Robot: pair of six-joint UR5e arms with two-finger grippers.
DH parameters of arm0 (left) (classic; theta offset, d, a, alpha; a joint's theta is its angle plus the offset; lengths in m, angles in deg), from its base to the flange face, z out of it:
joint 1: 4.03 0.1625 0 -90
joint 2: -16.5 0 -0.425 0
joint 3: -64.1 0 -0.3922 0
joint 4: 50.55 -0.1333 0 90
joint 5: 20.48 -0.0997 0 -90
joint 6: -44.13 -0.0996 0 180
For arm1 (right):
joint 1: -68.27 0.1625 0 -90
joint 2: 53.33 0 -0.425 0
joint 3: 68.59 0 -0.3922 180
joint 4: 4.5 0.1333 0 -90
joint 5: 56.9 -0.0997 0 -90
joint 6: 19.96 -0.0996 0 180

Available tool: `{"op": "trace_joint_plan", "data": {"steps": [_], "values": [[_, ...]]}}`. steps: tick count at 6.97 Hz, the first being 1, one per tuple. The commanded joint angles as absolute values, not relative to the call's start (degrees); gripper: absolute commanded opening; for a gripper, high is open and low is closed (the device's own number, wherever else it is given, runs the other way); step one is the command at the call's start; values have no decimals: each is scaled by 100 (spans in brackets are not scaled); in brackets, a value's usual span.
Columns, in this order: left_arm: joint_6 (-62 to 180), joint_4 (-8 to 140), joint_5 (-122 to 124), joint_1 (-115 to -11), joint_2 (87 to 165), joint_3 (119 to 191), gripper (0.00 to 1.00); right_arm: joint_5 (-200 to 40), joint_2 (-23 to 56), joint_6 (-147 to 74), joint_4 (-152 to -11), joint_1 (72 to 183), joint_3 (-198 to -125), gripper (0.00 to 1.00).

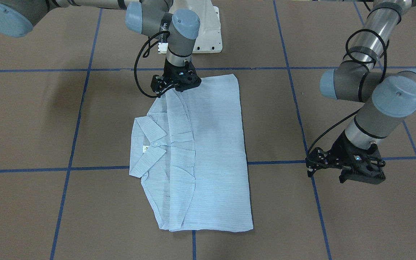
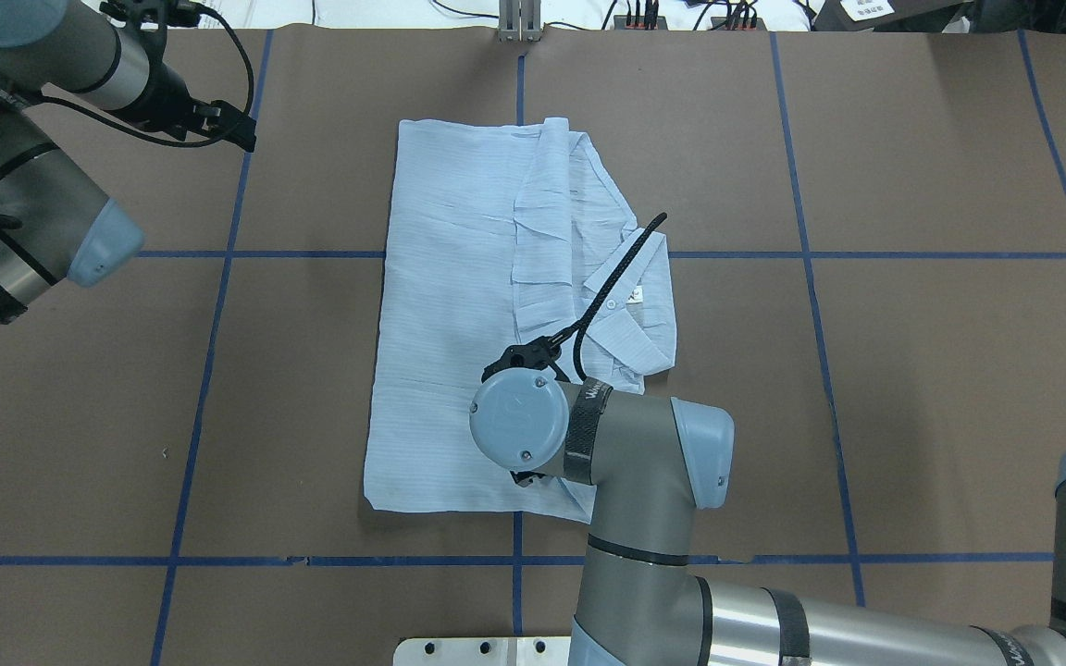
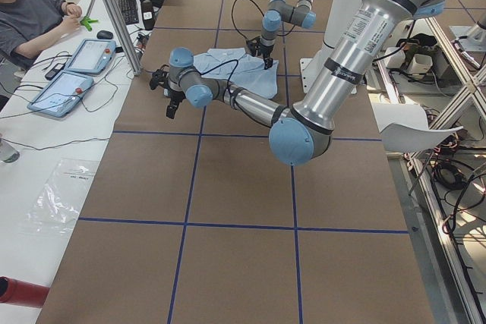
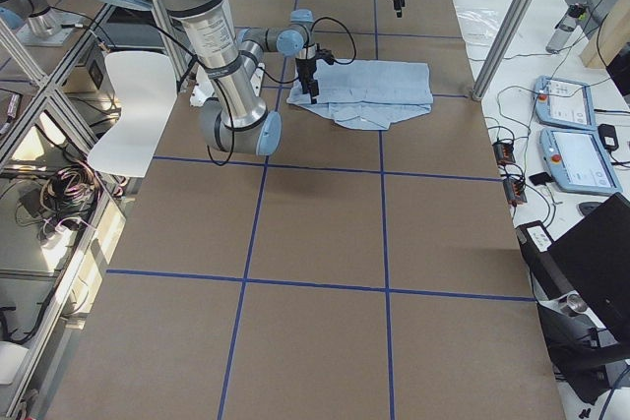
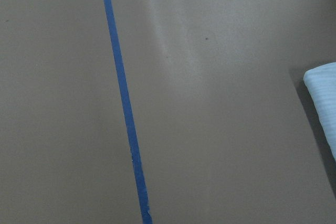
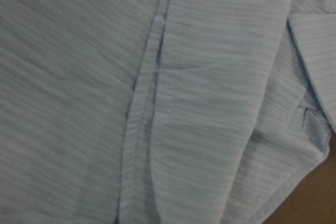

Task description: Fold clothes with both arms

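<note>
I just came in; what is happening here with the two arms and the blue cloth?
A two-armed robot is folding a thin light-blue striped button-up shirt on a brown table with blue tape lines. The shirt lies flat, partly folded into a narrow rectangle, collar at one side. The right arm's black claw is down at the shirt's edge nearest the robot's base; whether it grips the cloth is unclear. The left arm's black claw hovers over bare table, apart from the shirt.

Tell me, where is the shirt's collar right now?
In the overhead view, the collar lies at the right edge of the folded shirt, just beyond the right arm and its wrist, where a blue tape line meets the cloth.
</note>
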State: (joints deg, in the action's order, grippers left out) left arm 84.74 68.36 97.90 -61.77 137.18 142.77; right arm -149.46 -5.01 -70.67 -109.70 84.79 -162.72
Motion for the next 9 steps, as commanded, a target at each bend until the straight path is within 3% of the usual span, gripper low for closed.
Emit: {"op": "trace_joint_plan", "data": {"steps": [1,4,9], "values": [[8474,6836,9790,-6177,13718,14276,100,-14902,-482,-7059,-11075,8471,-16272,100],[8474,6836,9790,-6168,13718,14276,100,-14857,-298,-6762,-11382,8523,-16560,100],[8474,6836,9808,-6168,13727,14285,100,-14813,1151,-5988,-11383,8875,-17905,100]]}}
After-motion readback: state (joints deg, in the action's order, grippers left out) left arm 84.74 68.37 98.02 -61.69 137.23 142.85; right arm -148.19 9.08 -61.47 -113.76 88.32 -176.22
